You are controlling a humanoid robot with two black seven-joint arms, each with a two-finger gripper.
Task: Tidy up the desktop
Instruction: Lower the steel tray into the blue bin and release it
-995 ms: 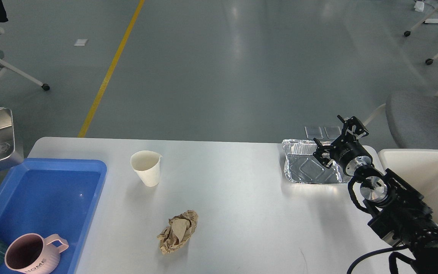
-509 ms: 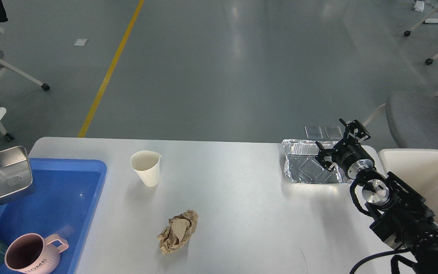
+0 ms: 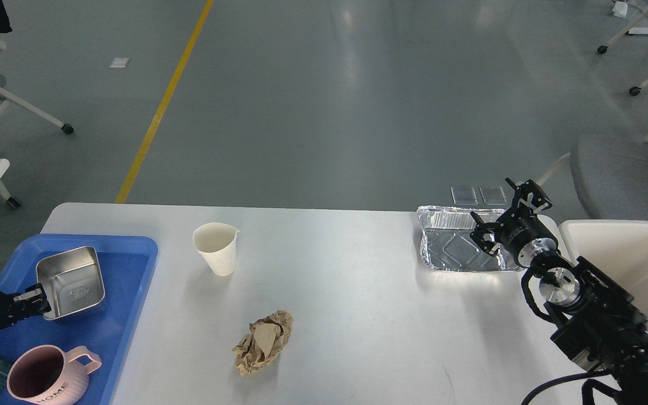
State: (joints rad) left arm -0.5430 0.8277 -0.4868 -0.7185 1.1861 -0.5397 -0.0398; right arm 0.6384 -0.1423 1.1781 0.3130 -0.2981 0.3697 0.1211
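Now the steel box [image 3: 71, 281] goes into the blue tray [image 3: 133, 247].
Left fingers [image 3: 36, 299] grip its rim; right fingers [image 3: 509, 219] open over the foil tray [image 3: 448, 247]. Released tilted, the box may tip onto the worktop [image 3: 346, 315].

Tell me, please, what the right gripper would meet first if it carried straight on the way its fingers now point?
Probably nothing at once: the right gripper points away and slightly down over the foil tray's far right corner, toward the floor beyond the desktop. Depth is unclear from this one view.
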